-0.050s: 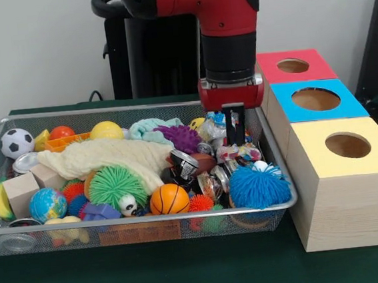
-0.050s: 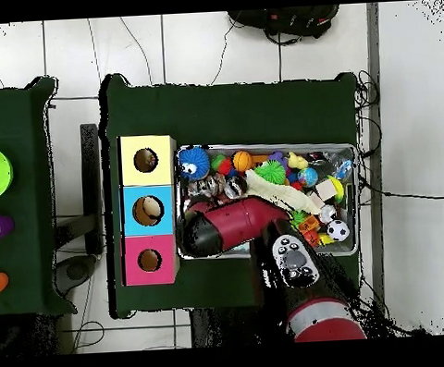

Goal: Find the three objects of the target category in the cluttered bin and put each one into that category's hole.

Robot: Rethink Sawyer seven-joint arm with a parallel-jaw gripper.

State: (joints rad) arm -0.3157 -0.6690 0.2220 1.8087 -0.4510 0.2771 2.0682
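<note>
Inside the wire bin (image 1: 13, 122), the end effector (image 1: 236, 133) points straight down

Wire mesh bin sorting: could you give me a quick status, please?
Black gripper down in wire mesh bin, near the boxes; grip state unclear. Blue-topped wooden box holds something. Clutter all around.

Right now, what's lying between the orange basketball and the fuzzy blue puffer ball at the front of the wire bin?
In the front view, a small spiky orange-red ball sits between the orange basketball and the fuzzy blue puffer ball.
</note>
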